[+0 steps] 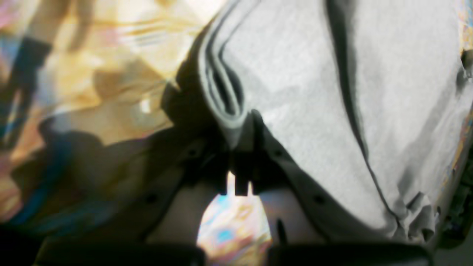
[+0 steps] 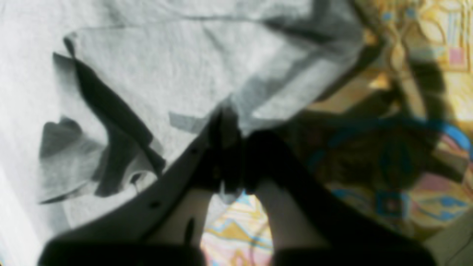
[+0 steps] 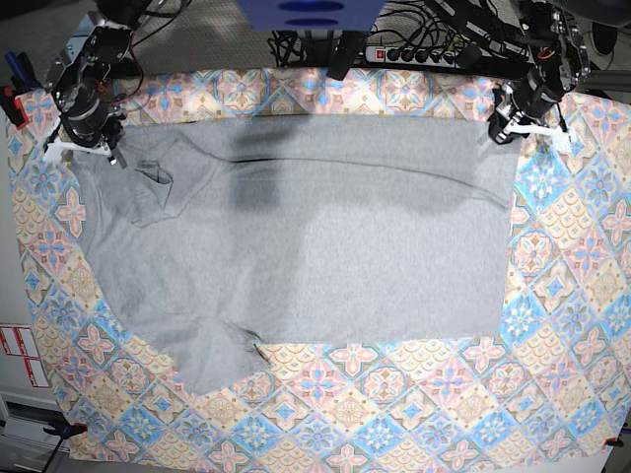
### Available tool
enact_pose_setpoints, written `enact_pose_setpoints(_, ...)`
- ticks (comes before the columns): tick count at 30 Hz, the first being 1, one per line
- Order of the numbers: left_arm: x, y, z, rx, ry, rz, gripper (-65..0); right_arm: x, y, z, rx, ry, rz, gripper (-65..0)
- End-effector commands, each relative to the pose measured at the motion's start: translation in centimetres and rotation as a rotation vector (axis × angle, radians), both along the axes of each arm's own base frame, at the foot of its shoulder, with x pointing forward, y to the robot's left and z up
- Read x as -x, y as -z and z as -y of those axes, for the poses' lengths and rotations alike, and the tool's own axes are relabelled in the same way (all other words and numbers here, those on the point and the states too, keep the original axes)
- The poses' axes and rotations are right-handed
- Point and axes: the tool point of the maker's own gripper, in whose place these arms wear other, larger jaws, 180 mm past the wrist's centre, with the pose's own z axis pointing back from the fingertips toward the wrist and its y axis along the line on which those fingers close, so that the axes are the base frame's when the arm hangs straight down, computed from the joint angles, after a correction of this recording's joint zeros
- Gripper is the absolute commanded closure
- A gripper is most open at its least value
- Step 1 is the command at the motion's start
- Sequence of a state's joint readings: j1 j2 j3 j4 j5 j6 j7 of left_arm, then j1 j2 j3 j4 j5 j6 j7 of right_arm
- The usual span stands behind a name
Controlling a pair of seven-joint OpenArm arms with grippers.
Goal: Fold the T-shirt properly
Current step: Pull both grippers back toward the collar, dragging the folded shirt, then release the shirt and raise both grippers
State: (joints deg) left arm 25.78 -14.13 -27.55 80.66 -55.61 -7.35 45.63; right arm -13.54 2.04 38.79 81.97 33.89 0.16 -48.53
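T-shirt [image 3: 306, 246] lies spread on the patterned tablecloth [image 3: 552, 296], plain grey side up, no lettering showing. Long axis runs across the base view: hem edge on that view's right, sleeves and shoulders on its left. One sleeve [image 3: 212, 360] sticks out toward the near edge of the table; the far sleeve area at upper left is bunched and wrinkled near the arm there. Cloth mostly flat, with a soft shadow band across the far half.

Right gripper [image 3: 87, 146] sits at the shirt's far-left corner in the base view. Right wrist view: jaws pressed together on a pinch of grey fabric [image 2: 225, 122], with the cloth edge drawn into the tips and folds fanning away to the left; tablecloth visible below and to the right.

Left gripper [image 3: 521, 126] sits at the far-right corner of the shirt in the base view, at the hem end. Left wrist view: jaws closed, clamping a bunched, multi-layer fold of the shirt [image 1: 236, 118]; a rolled edge stands just above the tips, and grey cloth spreads off to the right with one long crease.

Both arms are low at the table's far edge, well apart, one at each far corner. A power strip [image 3: 414, 51] with cables lies beyond the table.
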Motion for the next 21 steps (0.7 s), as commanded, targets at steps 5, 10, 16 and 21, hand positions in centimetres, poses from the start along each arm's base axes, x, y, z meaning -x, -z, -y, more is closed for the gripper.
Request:
enact_pose_setpoints(5,2.4,0.1,-1.8,-0.05,-0.023,-0.053,0.0,0.7,-0.6,1.1,0.041,0.007,0.006,0.0)
enact_pose_setpoints(10,2.8,0.0,-2.4,-0.065,-0.015,-0.065,0.0,2.5,-0.5,1.2,0.054,0.002,-0.025,0.0)
enact_pose_setpoints(16,2.8,0.1,-2.2,-0.061,-0.01,-0.066,0.0,3.7,-1.1,1.6,0.083,-0.009,-0.038,0.0)
enact_pose_setpoints(21,3.2,0.2,-2.2,-0.062,-0.009,-0.075,0.0,3.8,-1.0,1.5,0.079,-0.01,-0.044,0.0)
